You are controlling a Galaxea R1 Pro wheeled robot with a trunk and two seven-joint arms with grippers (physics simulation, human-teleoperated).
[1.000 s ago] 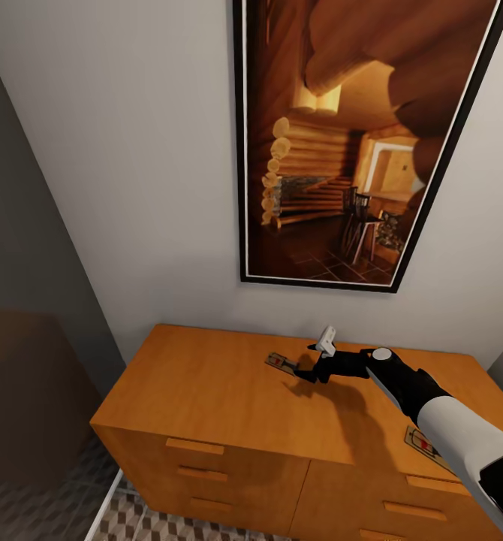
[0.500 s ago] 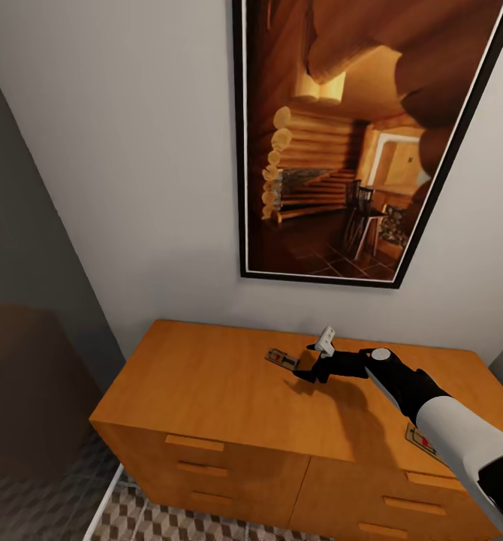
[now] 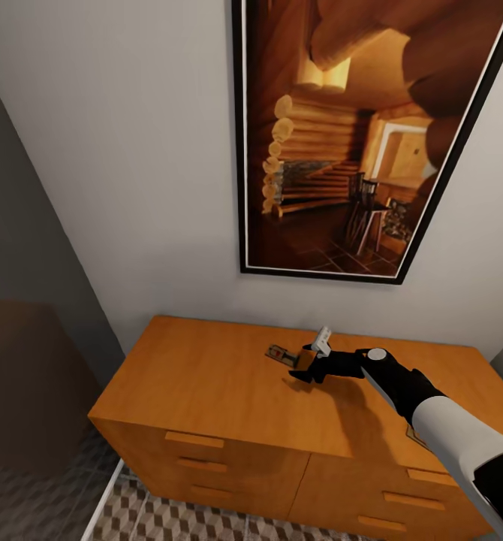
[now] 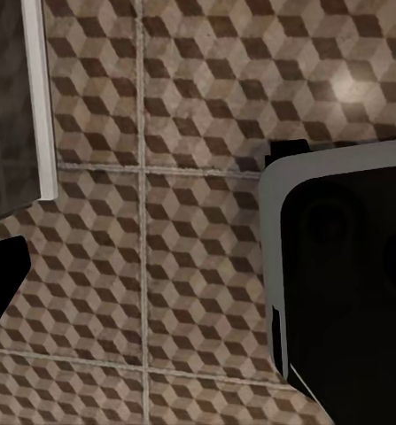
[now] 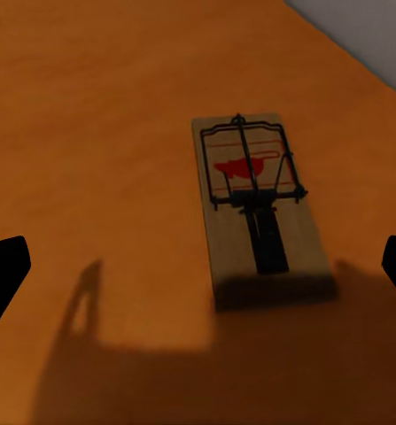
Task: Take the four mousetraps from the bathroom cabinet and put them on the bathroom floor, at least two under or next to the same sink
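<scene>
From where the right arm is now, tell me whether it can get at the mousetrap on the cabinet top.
Probably yes. The right gripper is open just short of the mousetrap, which lies flat on the cabinet with nothing between them.

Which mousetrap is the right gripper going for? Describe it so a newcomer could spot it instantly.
Find the orange-brown cabinet below the framed cabin picture. On its flat top, towards the wall, a mousetrap lies flat just ahead of the open right gripper. It is a small pale wooden board with dark wire and a red spot, lying between the spread fingers in the right wrist view.
</scene>
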